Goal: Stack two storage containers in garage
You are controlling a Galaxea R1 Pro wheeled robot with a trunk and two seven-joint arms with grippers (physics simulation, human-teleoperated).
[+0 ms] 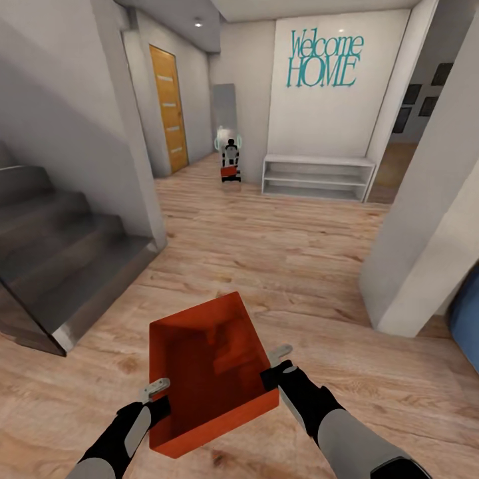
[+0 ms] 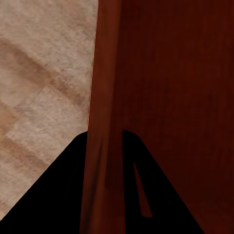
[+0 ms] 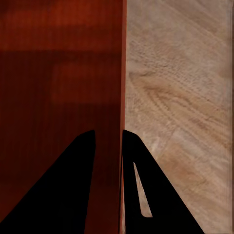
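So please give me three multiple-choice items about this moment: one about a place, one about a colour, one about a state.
1. Where is the orange door?
A. Far left, down the hallway
B. Beside the blue sofa
C. Under the stairs

2. What colour is the "Welcome HOME" lettering?
A. Red
B. Teal
C. Black

3. How is the bin held?
A. Resting on the floor, untouched
B. By one gripper alone
C. By both grippers, one on each side wall

Answers:
1 A: the orange door stands in the left wall, past the stairs.
2 B: the lettering is teal on the white wall.
3 C: the left gripper and right gripper each clamp a side wall of the bin, above the wood floor.
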